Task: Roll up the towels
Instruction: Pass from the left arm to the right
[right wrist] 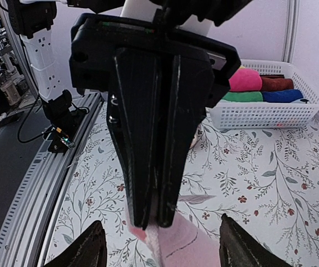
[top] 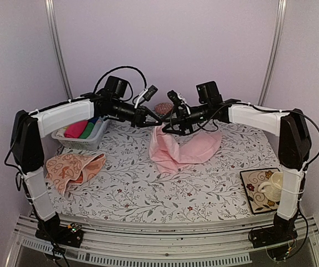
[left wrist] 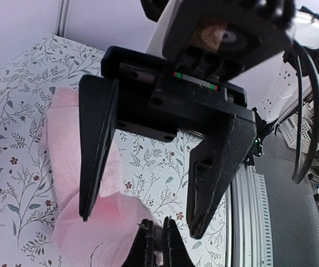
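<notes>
Your left pincer point(right wrist: 155, 217) is clenched on a raised fold of the plain pink towel point(top: 190, 147), its two fingers pressed together with the cloth pinched between the tips. That towel sits in the middle of the desk point(top: 148, 194), a little toward the far side. Its left edge is drawn up off the surface to the point where the two pincers meet, and the rest trails down and spreads to the right and toward you. Your right pincer point(left wrist: 140, 226) is released. It faces the left one tip to tip, with its fingers spread wide to either side of the pinched fold, so the lifted cloth and the left fingertips lie in the gap between them. You cannot tell from these views whether the right fingers touch the cloth. The peach-orange patterned towel point(top: 70, 167) lies crumpled at the left edge of the desk, well apart from both pincers and just near of the white basket point(top: 84, 143). The basket holds magenta, green and blue rolled cloths. At the near right corner a patterned tray point(top: 250, 181) carries a cream mug point(top: 272, 185), partly hidden by the right arm.
</notes>
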Controlling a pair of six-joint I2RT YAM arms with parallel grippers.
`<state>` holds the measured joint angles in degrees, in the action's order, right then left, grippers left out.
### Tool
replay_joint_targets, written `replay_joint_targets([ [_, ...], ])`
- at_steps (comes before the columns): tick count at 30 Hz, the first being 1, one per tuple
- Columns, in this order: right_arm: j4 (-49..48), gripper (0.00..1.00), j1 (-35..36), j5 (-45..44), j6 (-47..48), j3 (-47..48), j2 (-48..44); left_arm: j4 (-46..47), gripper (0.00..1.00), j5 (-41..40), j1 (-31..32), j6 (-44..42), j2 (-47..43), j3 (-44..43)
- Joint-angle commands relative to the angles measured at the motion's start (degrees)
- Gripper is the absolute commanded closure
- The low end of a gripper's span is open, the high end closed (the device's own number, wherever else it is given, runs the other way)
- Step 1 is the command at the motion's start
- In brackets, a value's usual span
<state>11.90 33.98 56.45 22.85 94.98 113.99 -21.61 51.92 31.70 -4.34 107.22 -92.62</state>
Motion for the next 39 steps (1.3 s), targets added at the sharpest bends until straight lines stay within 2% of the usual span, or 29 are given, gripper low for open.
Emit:
replay_joint_targets([
  [1,-2.3,0.33,1.8,2.9,-2.1,-0.5,1.0,3.0,1.00,-1.0,0.9,1.4,1.3,-3.3],
  [3,-2.6,0.40,2.0,1.6,-2.0,-1.3,1.0,3.3,1.00,-1.2,0.9,1.4,1.3,-3.7],
  [10,-1.1,0.73,1.4,-3.6,-1.0,-3.5,-0.5,1.4,1.00,-1.7,0.9,-0.3,0.4,-3.1],
  [12,-0.6,0.79,0.8,-3.5,-1.2,-4.2,-1.0,0.3,1.00,-2.2,0.8,-1.4,0.0,-2.9],
  [16,1.1,0.79,-0.7,-2.8,-1.1,-5.5,-1.9,-1.6,1.00,-4.3,0.8,-3.9,-1.0,-2.3],
  [17,0.8,0.87,-0.9,-3.4,-1.1,-6.1,-2.3,-1.8,1.00,-4.5,0.8,-4.2,-1.2,-2.1],
  [19,0.6,0.96,-1.0,-4.4,-0.6,-6.5,-2.8,-1.9,1.00,-4.3,0.7,-4.7,-1.5,-1.8],
  [23,1.1,0.98,-1.0,-6.0,-0.6,-5.3,-2.8,-2.0,1.00,-4.7,0.8,-4.6,-1.6,-1.5],
  [26,1.1,0.99,-1.0,-13.6,-4.0,-3.5,-2.1,-1.6,0.60,-7.1,0.9,-3.1,-2.3,-0.8],
  [28,2.9,0.99,-1.0,-16.9,-5.7,-1.4,-1.1,-1.6,0.42,-10.5,1.0,-1.8,-2.8,0.0],
  [34,6.1,0.99,-0.7,-20.6,-9.0,2.8,0.8,-3.7,0.27,-19.0,2.8,0.0,-3.5,-0.3],
  [39,9.0,0.99,-0.4,-25.9,-12.0,7.0,2.8,-1.2,0.15,-28.4,5.1,4.2,-4.6,-1.8],
])
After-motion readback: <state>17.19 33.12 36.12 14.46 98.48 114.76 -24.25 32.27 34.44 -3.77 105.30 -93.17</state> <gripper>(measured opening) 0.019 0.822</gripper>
